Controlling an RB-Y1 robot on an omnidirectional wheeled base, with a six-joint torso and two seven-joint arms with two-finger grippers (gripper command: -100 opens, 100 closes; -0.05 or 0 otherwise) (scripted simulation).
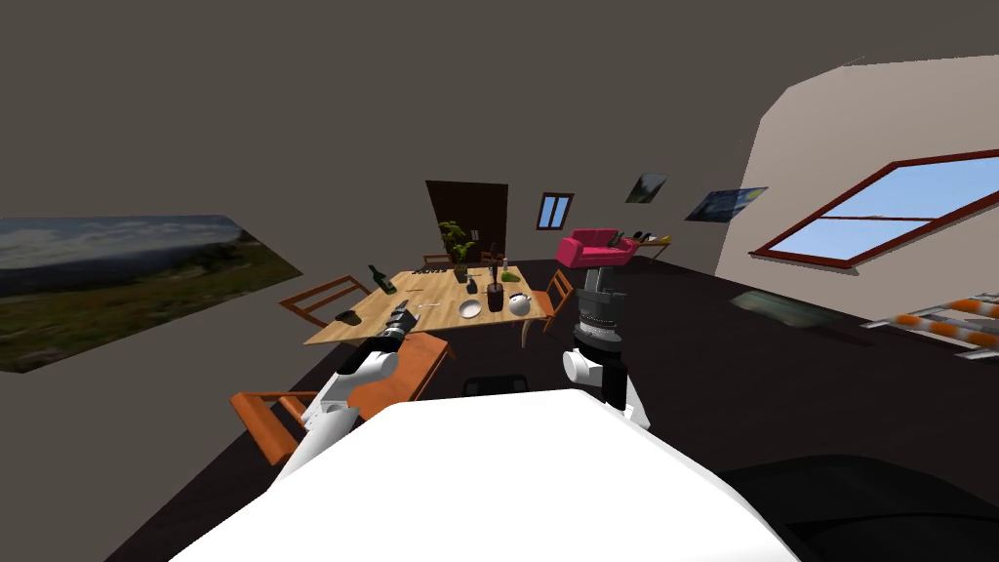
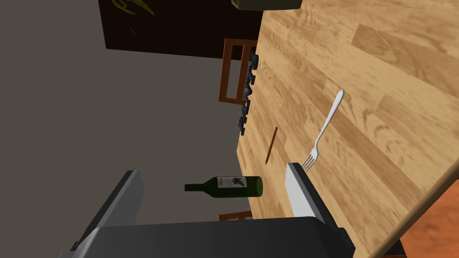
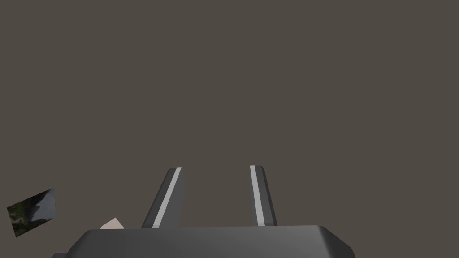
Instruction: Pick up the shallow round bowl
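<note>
A white shallow round bowl [image 1: 470, 309] rests on the wooden table [image 1: 429, 322], near its right side. My left gripper [image 1: 398, 317] hovers over the table's near edge, to the left of the bowl and apart from it. In the left wrist view this gripper [image 2: 211, 169] is open, with nothing between its fingers [image 2: 299, 190]. A fork [image 2: 325, 130] lies on the table top [image 2: 358, 67] just past one fingertip. My right gripper [image 1: 593, 281] is raised upright to the right of the table. Its fingers [image 3: 257, 192] stand apart on nothing.
On the table stand a green bottle [image 1: 382, 280], a dark small bowl [image 1: 346, 315], a dark vase [image 1: 495, 296] and a white teapot [image 1: 519, 303]. An orange chair [image 1: 415, 361] sits at the near edge, another chair [image 1: 322, 298] at the left. A pink sofa [image 1: 592, 248] stands farther back.
</note>
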